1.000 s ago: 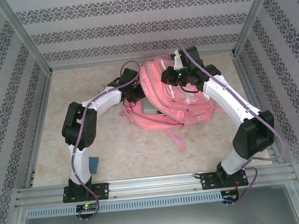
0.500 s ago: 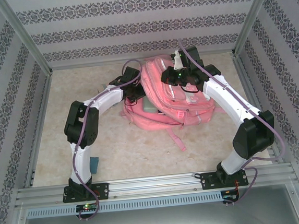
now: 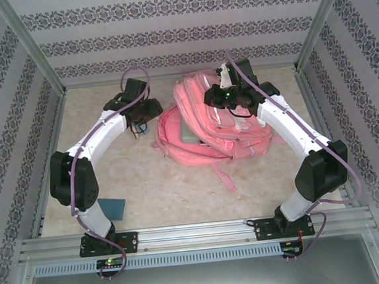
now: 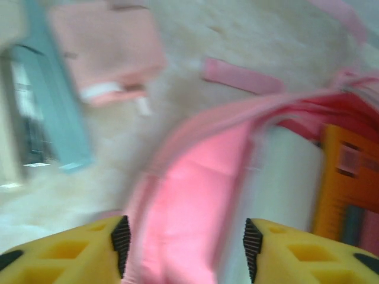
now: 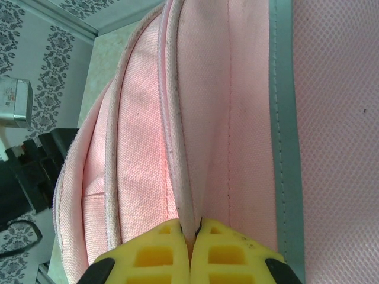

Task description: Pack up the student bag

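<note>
The student bag [image 3: 223,127], a large pink backpack, lies at the back middle of the table with its main opening facing left. My right gripper [image 3: 224,96] is above it, shut on a fold of the bag's pink zip edge [image 5: 185,195] and holding the flap up. My left gripper [image 3: 141,121] hovers left of the bag, its jaws apart and nothing between them [image 4: 186,248]. In the blurred left wrist view the bag's open rim [image 4: 195,177] lies beyond the black pads [image 4: 121,244]. A white item [image 4: 284,183] and an orange one [image 4: 346,183] sit inside the bag.
A small pink box [image 4: 106,53] and a teal flat item [image 4: 59,118] lie on the table left of the bag. A loose pink strap [image 3: 222,175] trails toward the front. Another teal item [image 3: 113,207] lies by the left arm's base. Patterned walls enclose the table.
My left arm has swung left and back, away from the bag's opening, and its jaws stand apart now. The right arm and the bag's raised flap have not moved.
</note>
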### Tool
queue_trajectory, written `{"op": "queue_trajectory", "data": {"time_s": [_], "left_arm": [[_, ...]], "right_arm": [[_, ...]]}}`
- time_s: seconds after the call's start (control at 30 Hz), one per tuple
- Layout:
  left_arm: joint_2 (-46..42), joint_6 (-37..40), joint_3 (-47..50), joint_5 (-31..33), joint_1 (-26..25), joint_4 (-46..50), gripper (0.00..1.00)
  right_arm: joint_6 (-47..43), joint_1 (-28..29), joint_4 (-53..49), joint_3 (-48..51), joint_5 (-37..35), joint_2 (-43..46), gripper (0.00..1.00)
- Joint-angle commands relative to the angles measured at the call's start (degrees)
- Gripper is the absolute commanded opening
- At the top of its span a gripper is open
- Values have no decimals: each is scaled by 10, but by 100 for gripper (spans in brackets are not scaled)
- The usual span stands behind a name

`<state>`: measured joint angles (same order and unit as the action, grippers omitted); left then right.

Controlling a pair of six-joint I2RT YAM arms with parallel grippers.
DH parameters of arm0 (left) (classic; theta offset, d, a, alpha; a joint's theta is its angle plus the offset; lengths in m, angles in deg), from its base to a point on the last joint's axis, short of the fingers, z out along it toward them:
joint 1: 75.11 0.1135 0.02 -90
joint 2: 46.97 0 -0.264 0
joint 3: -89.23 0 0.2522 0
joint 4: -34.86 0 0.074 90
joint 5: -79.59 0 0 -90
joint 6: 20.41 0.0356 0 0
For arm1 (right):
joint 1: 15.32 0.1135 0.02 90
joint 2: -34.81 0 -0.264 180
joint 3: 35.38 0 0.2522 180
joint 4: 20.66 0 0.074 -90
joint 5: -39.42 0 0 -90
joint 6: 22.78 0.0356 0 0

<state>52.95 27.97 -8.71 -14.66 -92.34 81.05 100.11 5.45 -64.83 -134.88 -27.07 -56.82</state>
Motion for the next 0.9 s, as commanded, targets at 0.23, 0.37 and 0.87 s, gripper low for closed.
{"op": "queue_trajectory", "data": {"time_s": [0.23,0.37,0.87], "left_arm": [[80,68,-10,53,84,70,39],[113,77,-21,45,95,65,39],[172,83,-43,19,109,42,25]], "right_arm": [[0,16,49,-14,36,10,0],[-3,16,44,-18,34,10,0],[-5,16,33,-24,32,8,0]]}}
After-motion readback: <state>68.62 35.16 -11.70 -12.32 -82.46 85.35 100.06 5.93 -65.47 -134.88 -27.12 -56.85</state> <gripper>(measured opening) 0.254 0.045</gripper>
